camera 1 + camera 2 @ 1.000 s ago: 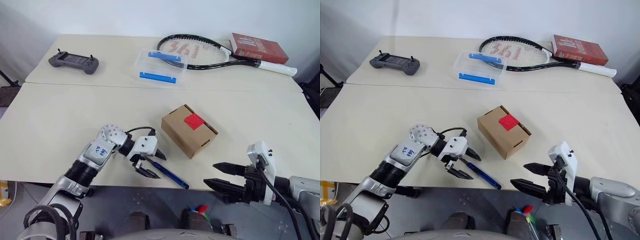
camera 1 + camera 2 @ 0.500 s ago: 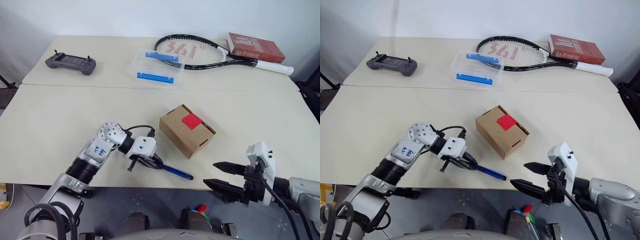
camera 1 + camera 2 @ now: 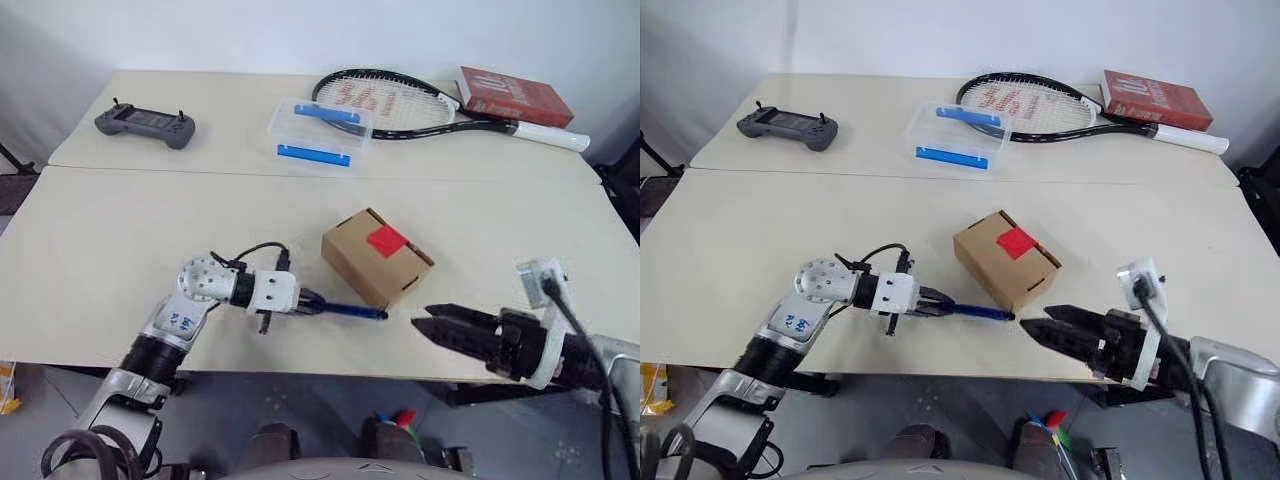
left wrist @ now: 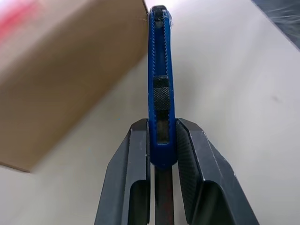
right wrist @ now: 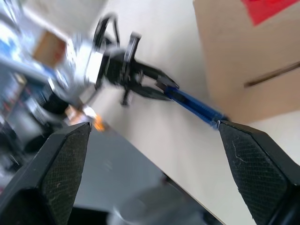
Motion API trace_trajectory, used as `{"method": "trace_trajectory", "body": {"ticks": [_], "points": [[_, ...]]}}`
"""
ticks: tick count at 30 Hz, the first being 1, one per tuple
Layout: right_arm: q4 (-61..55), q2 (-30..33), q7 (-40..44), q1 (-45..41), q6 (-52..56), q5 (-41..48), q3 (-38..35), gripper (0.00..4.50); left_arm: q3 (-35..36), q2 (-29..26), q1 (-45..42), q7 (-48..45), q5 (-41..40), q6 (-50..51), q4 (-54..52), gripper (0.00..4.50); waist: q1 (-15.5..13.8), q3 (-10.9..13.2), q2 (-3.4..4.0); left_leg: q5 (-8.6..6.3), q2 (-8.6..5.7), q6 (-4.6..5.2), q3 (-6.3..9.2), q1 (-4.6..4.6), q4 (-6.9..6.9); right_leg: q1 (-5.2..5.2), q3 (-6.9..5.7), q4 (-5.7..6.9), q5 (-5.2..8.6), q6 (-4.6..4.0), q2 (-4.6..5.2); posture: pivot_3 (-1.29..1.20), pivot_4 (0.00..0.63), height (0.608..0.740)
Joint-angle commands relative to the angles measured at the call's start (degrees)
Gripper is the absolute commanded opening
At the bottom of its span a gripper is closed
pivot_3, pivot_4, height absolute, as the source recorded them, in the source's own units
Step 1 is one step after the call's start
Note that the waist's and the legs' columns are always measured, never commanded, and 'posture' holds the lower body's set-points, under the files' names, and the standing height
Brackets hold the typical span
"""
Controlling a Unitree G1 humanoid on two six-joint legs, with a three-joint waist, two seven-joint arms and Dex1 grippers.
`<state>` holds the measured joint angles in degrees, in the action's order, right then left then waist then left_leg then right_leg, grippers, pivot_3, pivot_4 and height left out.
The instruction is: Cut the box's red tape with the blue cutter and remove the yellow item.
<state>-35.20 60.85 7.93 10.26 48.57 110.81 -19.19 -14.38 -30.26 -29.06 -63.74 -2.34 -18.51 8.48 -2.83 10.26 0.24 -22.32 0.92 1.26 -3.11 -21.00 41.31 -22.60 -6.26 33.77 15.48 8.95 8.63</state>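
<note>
Left gripper [image 3: 303, 301] now pinching the blue cutter [image 3: 345, 311], lifted level, tip toward the box [image 3: 377, 259] at 3 o'clock, right gripper [image 3: 432, 327] still spread, rolled sideways.

Controller [image 3: 146, 123], clear container [image 3: 321, 132], racket [image 3: 400, 103], red book [image 3: 515, 97] at table's [image 3: 120, 230] far side

The small brown cardboard box [image 3: 377, 258] sits mid-worktop [image 3: 120, 230], the red tape square [image 3: 386, 240] on its top. Behind it lie the clear plastic container [image 3: 321, 133], black tennis racket [image 3: 395, 103] and red book [image 3: 515, 96]; far behind-left, the grey handheld controller [image 3: 146, 124]. The slim blue cutter [image 3: 345, 311] is held level in my left gripper just before the box.
</note>
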Motion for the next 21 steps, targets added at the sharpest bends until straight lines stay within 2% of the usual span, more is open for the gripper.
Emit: {"method": "trace_trajectory", "body": {"ticks": [1,11,21], "points": [[-1.5,1.4,-3.0,-0.9,-1.2,2.2,3.5,4.5,1.1,0.0,1.8,2.6,-0.2,-2.6,-4.4,0.43,-0.1,0.0,0.0,0.0,-0.01,0.0,-0.01,-0.02,0.0,0.0,-0.02,0.0,0.0,0.01,0.0,0.0,0.15,0.74],[0.8,-2.1,-13.3,-12.0,-2.5,2.2,14.8,4.5,-1.0,1.6,3.8,7.0,1.2,0.4,-12.5,0.43,0.0,0.0,0.0,0.0,0.0,0.0,-0.43,-0.1,0.03,-0.02,-0.07,-0.09,-0.02,0.03,-0.02,0.0,0.15,0.74],[4.1,-3.1,-13.8,-13.4,-0.1,2.2,14.9,4.5,-1.6,1.1,4.6,6.8,0.8,-0.4,-13.8,0.43,0.0,0.0,0.0,0.0,0.0,0.0,-0.45,-0.13,0.0,-0.04,-0.1,-0.12,-0.02,0.03,-0.02,0.0,0.15,0.74]]}}
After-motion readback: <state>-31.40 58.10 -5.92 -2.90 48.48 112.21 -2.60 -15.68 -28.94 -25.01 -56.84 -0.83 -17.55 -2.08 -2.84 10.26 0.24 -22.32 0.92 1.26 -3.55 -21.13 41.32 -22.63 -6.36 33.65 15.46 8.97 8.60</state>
